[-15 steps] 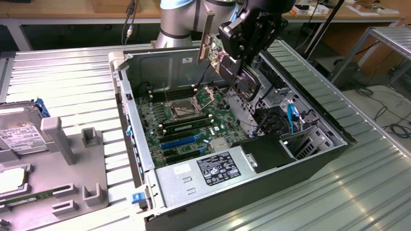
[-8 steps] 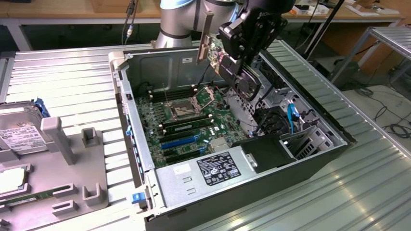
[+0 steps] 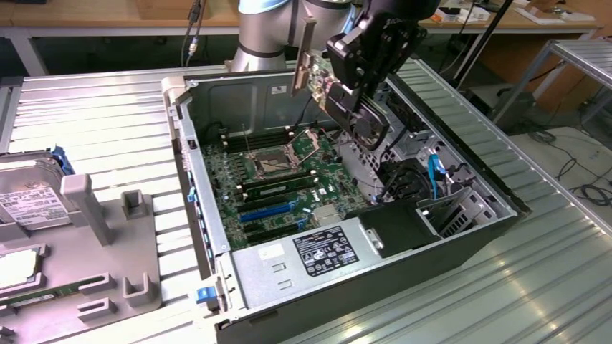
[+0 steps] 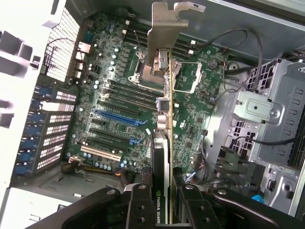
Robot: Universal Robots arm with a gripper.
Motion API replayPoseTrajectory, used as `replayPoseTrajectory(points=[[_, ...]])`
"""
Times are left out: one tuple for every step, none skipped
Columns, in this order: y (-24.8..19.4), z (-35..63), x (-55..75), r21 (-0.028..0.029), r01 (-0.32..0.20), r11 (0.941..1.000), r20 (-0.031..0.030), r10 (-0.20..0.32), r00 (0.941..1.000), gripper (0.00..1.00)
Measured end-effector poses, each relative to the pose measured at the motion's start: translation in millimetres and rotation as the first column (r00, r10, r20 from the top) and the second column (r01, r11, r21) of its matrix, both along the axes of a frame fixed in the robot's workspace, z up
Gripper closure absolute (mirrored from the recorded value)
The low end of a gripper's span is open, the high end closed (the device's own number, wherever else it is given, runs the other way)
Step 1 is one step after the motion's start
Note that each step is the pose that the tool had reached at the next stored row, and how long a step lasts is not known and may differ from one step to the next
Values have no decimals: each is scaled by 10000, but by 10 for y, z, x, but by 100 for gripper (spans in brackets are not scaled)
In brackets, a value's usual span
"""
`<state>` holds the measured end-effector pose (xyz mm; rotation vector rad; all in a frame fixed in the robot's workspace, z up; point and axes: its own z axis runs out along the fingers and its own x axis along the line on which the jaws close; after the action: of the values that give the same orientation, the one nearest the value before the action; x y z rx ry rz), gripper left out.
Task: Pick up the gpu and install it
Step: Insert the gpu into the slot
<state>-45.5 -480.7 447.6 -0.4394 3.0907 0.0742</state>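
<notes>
Obs., exterior view, left to right:

- Far left: hard drive [image 3: 29, 197] and grey fixture [image 3: 105, 236] on the slatted tabletop [image 3: 96, 122]. Neither is touched.
- Centre: computer case [image 3: 196, 165] lying open, motherboard [image 3: 277, 179] exposed. The blue expansion slot [image 3: 268, 210] looks unoccupied, as do the dark slots beside it.
- Centre-right, above the open case: claw [image 3: 352, 84] carrying the gpu [image 3: 368, 123]. The card is in the air, clear of the board, tilted, fan face toward the camera, silver bracket [image 3: 307, 54] uppermost.
- Right: drive cage [image 3: 449, 208] inside the case, close to the card's lower end.

Step in hand (judgement): pick-up is done; the card is being carried or lined up over the motherboard. Not seated.

Install calls for (judgement): contact edge square over one slot, bracket toward the rear slot openings, then a straight press. I cannot tell which slot is meant. Cables and drive cage crowd one side, so snagging is a risk.

Claw, wrist view: claw [image 4: 164, 205] partly closed, fingers [image 4: 138, 205] clamped on both faces of the gpu [image 4: 164, 119], seen edge-on. It grasps the end opposite the bracket [image 4: 164, 28] and touches nothing else.
</notes>
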Motion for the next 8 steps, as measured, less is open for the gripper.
replayPoseTrajectory(points=[[0,0,0,0,-31,10000,0,31,10000,73],[0,0,0,0,-58,10000,0,58,10000,73],[0,0,0,0,-116,9999,0,116,9999,73],[0,0,0,0,-148,9999,0,148,9999,73],[0,0,0,0,-175,9998,0,175,9998,73],[0,0,0,0,-203,9998,0,203,9998,73],[0,0,0,0,-234,9997,0,234,9997,73],[0,0,0,1,-273,9996,0,273,9996,73]])
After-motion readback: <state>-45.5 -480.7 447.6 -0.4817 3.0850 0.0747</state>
